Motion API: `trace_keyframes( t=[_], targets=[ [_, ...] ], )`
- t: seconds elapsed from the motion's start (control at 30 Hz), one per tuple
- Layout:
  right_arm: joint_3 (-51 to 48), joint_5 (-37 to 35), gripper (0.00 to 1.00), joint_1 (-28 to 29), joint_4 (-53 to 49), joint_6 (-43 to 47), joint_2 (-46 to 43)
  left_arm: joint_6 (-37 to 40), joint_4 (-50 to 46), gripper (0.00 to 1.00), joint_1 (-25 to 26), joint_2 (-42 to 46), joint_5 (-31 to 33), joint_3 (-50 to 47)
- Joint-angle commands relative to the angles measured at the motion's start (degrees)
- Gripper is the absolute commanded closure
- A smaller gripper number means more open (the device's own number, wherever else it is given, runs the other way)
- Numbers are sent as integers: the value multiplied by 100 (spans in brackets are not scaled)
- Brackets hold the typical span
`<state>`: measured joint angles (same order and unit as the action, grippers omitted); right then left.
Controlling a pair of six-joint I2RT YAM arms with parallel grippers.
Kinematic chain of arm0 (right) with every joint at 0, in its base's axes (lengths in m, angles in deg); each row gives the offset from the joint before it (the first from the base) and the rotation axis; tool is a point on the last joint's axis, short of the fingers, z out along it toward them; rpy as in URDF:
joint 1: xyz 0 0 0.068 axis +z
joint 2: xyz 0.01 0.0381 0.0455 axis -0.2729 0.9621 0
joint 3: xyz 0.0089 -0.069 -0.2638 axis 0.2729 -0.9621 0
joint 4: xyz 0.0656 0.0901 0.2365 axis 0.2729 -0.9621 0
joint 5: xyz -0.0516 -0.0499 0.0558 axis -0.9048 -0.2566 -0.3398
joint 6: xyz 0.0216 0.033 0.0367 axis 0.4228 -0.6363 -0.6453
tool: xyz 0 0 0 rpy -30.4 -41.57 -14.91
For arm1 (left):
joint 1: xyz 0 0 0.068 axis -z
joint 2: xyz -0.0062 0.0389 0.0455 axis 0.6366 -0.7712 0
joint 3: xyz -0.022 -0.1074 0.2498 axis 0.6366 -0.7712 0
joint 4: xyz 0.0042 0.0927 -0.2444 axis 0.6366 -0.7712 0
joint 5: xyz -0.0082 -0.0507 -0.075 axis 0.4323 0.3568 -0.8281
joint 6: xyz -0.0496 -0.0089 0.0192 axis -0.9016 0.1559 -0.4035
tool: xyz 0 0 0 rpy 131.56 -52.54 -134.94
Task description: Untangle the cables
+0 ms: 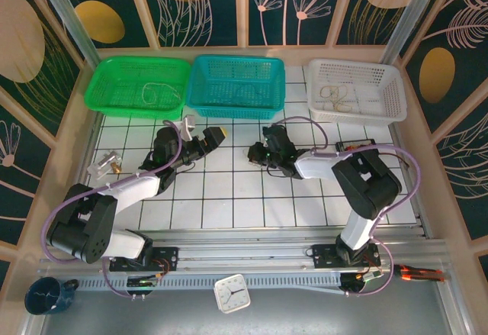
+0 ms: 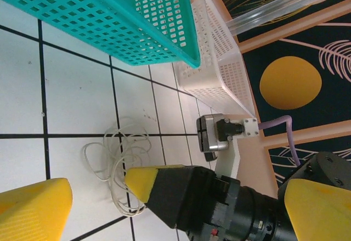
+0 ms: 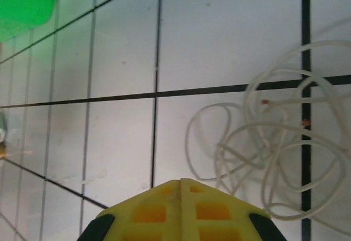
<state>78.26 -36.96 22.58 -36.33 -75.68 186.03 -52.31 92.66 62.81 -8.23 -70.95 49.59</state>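
Observation:
The cables [image 3: 274, 158] are a loose tangle of thin pale wires lying on a white tile, also seen as cables [image 2: 115, 156] in the left wrist view. My right gripper [image 3: 181, 181] is shut, its yellow tips pressed together, just left of the tangle. From the left wrist that same right gripper [image 2: 137, 178] points its tip at the tangle's edge. My left gripper [image 2: 175, 197] stands wide open, its yellow fingers [image 2: 33, 211] spread to either side of the right gripper. From above, the left gripper [image 1: 216, 135] and right gripper [image 1: 254, 152] face each other at mid-table.
A green basket [image 1: 103, 83], a teal basket [image 1: 236, 106] and a white basket [image 1: 389, 95] line the back edge; the green and white ones hold thin wires. A small black box [image 1: 358, 146] lies at right, a metal part [image 1: 107, 163] at left.

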Motion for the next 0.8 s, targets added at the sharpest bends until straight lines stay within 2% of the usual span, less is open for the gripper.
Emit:
trace_keyframes(
  t=[0.0,0.2,0.33,0.37,0.5,0.53,0.63,0.77],
  targets=[
    [-326,449,100,-73,782,100,-740,-117,333,1,20,20,-221,-99],
    [-864,1085,100,-277,1665,-250,-1485,-468,742,1,20,51,-495,-112],
    [-740,820,100,-287,1104,-143,-1538,-440,694,1,29,58,-462,-84],
    [-659,671,97,-290,835,-89,-1485,-425,678,1,29,44,-450,-79],
    [-411,-75,67,-182,-131,23,-1198,-151,386,1,71,-10,-281,-40],
    [-393,-262,63,-147,-284,44,-1126,-19,226,1,96,-11,-211,-10],
    [-542,-575,60,-113,-353,11,-1036,632,-504,1,267,-80,159,214],
    [-828,-773,60,-193,-344,-72,-1117,1055,-1010,13,604,-471,374,513]
  ],
)
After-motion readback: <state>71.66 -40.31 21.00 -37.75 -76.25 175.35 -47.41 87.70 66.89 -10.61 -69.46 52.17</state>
